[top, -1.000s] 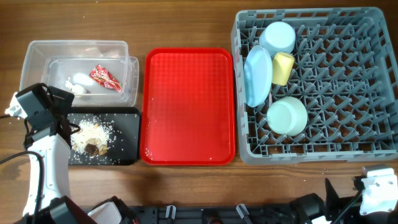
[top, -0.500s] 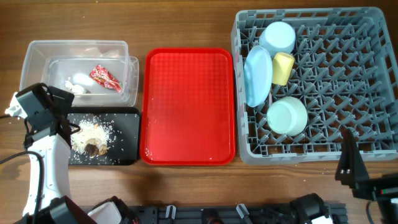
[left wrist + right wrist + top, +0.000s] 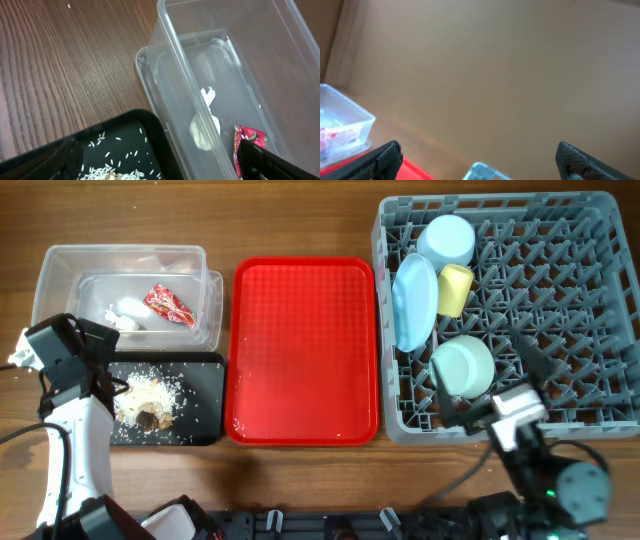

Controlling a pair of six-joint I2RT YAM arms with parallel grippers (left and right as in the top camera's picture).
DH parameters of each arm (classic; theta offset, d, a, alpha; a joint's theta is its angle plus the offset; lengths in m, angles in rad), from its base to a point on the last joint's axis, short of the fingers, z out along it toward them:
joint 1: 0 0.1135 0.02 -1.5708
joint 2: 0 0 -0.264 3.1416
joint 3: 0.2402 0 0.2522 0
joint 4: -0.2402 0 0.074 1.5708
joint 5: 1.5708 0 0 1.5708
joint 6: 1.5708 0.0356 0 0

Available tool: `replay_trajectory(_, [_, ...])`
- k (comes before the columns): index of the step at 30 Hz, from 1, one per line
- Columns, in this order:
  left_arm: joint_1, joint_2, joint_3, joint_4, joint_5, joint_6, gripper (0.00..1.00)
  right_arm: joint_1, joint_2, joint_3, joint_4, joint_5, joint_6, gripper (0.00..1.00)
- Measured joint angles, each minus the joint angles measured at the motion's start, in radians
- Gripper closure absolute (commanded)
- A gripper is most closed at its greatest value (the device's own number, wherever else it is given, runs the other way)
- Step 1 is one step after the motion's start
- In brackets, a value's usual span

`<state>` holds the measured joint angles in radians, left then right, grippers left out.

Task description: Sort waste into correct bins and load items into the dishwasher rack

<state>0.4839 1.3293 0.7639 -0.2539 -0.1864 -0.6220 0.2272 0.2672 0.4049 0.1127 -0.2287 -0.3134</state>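
Standing on edge, light blue plate (image 3: 414,302) occupies grey rack (image 3: 580,300).

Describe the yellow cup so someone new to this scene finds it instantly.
Find the big grey dishwasher rack at the right of the table and look at its left part. The yellow cup sits just right of the light blue plate, between the light blue bowl and the pale green bowl. It is the only yellow thing there.

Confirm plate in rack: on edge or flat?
On edge, leaning: the light blue plate shows a narrow oval in the dishwasher rack, beside the yellow cup.
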Motion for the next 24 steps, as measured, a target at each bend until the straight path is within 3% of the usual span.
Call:
replay_trajectory(8, [0.000, 0.000, 0.000, 0.000, 0.000, 0.000, 0.00, -0.001, -0.152, -0.278, 0.075, -0.007, 0.079, 0.00])
replay_trajectory(16, [0.000, 0.000, 0.000, 0.000, 0.000, 0.000, 0.00, -0.017, -0.201, -0.373, 0.072, 0.016, 0.156, 0.00])
replay_trajectory(24, [0.000, 0.000, 0.000, 0.000, 0.000, 0.000, 0.00, -0.038, -0.248, -0.397, -0.100, 0.059, 0.190, 0.00])
